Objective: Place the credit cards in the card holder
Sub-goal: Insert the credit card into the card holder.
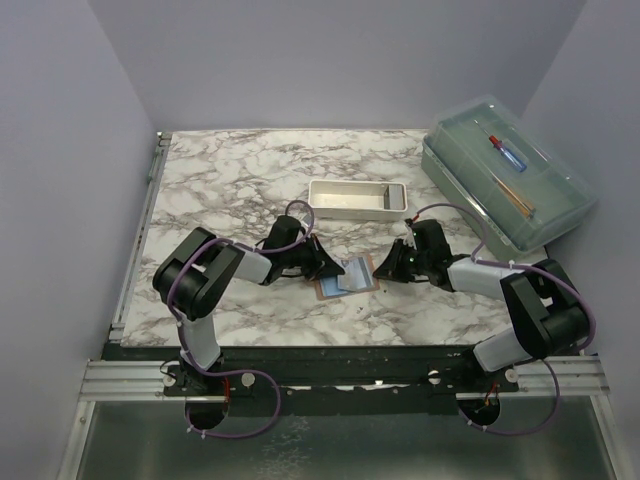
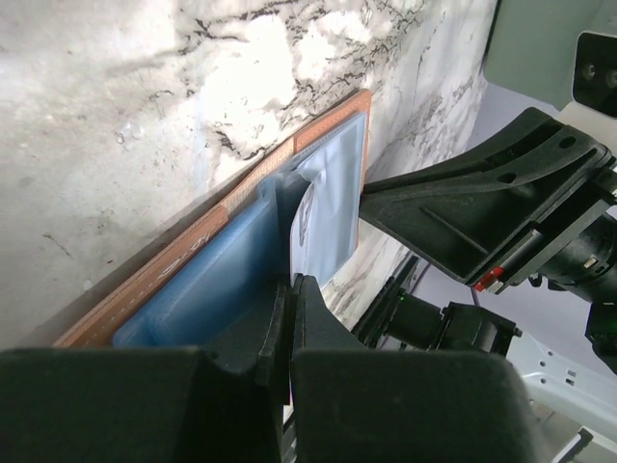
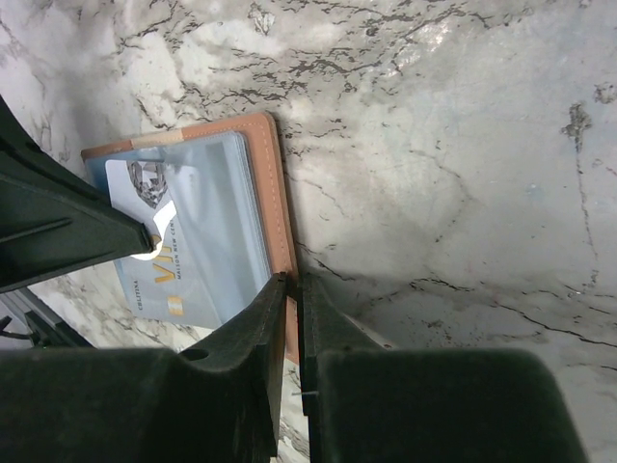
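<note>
The card holder (image 1: pixel 340 287) lies open on the marble table, tan rim around a blue-grey inside. My left gripper (image 1: pixel 325 266) is shut on a pale blue credit card (image 2: pixel 328 207), which slants down onto the holder's far panel (image 2: pixel 207 285). In the right wrist view the card (image 3: pixel 183 270) lies over the holder's clear pocket, and I cannot tell if it is inside. My right gripper (image 3: pixel 292 280) is shut on the holder's tan edge (image 3: pixel 275 183), at its right side in the top view (image 1: pixel 382 268). My left gripper's fingertips (image 2: pixel 292 282) meet at the card's near end.
A white rectangular tray (image 1: pixel 400 200) stands just behind the holder. A large clear lidded box (image 1: pixel 505 175) with tools inside sits at the back right. The two grippers face each other across the holder, a few centimetres apart.
</note>
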### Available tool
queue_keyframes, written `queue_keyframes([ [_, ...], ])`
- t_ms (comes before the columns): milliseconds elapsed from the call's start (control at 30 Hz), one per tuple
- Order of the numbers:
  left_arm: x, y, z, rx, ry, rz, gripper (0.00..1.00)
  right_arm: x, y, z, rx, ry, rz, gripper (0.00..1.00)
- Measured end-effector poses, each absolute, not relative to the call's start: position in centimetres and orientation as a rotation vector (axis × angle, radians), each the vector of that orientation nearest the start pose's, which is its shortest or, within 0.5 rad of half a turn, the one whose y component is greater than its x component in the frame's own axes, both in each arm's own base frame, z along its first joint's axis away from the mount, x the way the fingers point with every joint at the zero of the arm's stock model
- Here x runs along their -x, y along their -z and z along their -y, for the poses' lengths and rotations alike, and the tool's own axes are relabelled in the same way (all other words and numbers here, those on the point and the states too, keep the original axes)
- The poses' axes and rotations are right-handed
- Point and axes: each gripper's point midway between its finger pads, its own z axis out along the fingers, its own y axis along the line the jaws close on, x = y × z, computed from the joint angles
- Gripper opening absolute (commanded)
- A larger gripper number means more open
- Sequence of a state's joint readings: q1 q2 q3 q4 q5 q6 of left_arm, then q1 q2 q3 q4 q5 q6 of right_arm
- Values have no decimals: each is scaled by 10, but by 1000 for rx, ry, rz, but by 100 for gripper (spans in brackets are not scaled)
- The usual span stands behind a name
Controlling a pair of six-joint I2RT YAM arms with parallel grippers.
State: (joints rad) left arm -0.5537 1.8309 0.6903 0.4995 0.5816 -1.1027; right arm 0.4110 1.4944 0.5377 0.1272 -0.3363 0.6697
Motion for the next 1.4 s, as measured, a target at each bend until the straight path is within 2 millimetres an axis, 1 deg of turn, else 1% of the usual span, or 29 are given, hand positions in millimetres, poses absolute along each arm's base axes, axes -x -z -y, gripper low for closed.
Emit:
queue_keyframes([
  [400,-276,-36,310,305,1397,-2511,0,-261,-18,-207,-149,-901,-2535,14],
  [733,-276,-35,310,293,1392,-2507,0,-261,-18,-209,-144,-914,-2535,14],
  [1000,-276,-35,314,280,1374,-2490,0,-261,-18,-209,-147,-916,-2534,14],
  [1400,-278,-34,313,269,1357,-2463,0,-261,-19,-209,-148,-919,-2533,13],
])
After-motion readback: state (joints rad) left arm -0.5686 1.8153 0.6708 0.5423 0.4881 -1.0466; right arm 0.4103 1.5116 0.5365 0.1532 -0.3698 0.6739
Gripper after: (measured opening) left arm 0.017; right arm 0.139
